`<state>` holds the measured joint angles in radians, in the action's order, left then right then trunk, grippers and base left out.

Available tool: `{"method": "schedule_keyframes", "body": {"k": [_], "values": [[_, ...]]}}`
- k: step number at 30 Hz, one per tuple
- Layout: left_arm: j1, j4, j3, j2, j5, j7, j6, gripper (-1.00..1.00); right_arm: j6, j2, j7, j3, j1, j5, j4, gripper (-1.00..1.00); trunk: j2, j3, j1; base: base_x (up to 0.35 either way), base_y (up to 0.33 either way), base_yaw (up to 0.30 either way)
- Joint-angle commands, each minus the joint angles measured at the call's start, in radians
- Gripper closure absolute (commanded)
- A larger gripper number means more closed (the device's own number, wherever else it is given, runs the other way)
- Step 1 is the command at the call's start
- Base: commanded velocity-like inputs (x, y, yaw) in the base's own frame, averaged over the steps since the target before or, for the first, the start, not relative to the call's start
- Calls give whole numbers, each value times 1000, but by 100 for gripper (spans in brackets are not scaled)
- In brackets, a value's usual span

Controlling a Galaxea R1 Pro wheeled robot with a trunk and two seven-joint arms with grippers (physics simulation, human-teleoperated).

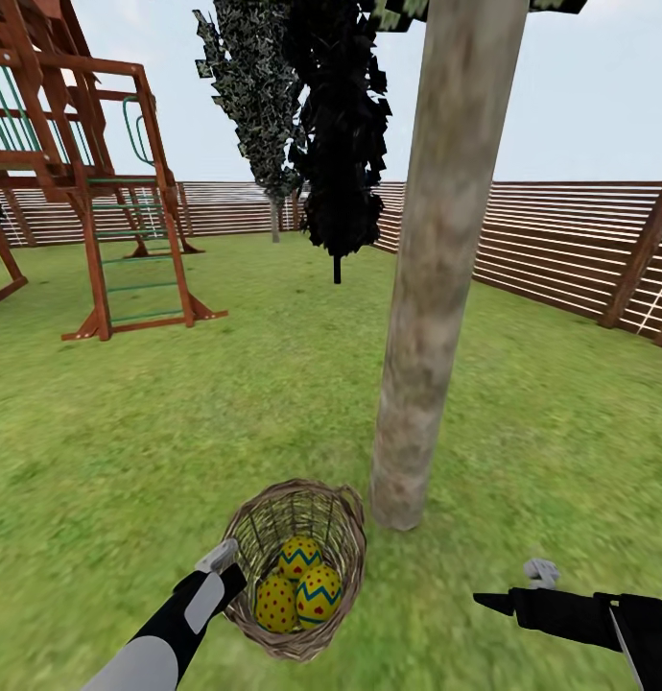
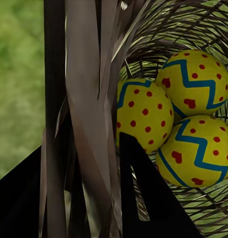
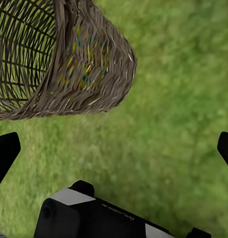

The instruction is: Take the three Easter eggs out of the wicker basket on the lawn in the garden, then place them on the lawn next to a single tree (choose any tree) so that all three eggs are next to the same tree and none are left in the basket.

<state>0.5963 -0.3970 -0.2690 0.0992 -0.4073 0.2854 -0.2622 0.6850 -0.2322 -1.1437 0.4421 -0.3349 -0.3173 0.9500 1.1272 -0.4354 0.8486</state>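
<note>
- Left gripper (image 1: 227, 568): at the left rim of the wicker basket (image 1: 342, 511), one finger outside the weave and one inside, apparently clamping the basket wall.
- Right gripper (image 1: 504, 603): well right of the basket, jaws spread wide, empty, low over the lawn (image 1: 130, 422).
- Easter eggs (image 1: 299, 582): all three lay in the basket.
- Tree (image 1: 422, 317): trunk just beyond the basket.
- Advice: steady the basket, then lift eggs singly toward the trunk.

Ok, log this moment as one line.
eggs: three in wicker basket | left gripper: on basket rim | right gripper: open, over lawn | tree: beside basket
</note>
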Motion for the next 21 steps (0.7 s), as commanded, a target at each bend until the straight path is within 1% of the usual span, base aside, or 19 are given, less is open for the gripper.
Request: {"method": "schedule_keyframes", "body": {"k": [1,21], "values": [[0,-3,-1,1,-13,6,-3,100,7,1,-8,3,-1,-8,1,-100,8,-4,4,0,0,0],[0,-5,-1,-3,-13,6,-3,100,7,4,-11,3,-1,-7,1,-100,148,-67,81,0,0,0]]}}
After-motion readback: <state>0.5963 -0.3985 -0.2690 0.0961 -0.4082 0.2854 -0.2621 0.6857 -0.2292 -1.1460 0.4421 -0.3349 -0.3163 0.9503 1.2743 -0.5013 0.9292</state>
